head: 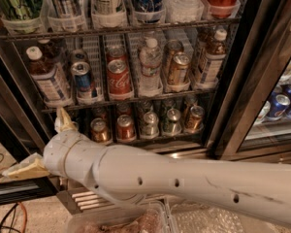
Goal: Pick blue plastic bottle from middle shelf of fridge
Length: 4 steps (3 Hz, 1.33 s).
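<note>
The fridge (233,106) stands open in front of me. Its middle shelf (136,100) holds a mixed row. At the left end is a small bottle of brown drink with a white cap and a blue-and-white label (44,79). A similar bottle (209,62) stands at the right end. Between them are a blue can (82,79), a red cola can (119,76), a clear water bottle (150,67) and a gold can (178,68). My gripper (36,143) is at the lower left, below the middle shelf and under the left bottle. Its tan fingers (63,120) are spread and empty.
The top shelf (121,29) carries tall cans and bottles. A lower rack holds short cans (148,123). A dark door frame (262,67) stands at the right, with blue cans (281,106) behind glass. A ribbed steel base (82,198) and a clear bin (126,222) lie below my arm.
</note>
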Each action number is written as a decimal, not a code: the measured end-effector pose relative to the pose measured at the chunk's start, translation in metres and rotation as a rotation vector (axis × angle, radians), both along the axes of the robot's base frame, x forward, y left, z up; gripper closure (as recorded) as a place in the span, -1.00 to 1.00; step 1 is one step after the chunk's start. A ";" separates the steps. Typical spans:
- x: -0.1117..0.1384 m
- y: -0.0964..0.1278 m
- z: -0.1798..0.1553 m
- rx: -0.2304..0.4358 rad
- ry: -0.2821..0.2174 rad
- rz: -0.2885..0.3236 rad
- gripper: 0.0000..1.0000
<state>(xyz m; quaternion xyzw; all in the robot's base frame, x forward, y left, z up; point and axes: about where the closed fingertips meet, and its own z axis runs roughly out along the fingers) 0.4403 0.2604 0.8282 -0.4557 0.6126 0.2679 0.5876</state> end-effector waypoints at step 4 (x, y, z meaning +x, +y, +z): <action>0.055 -0.063 -0.002 -0.024 -0.037 -0.441 -1.00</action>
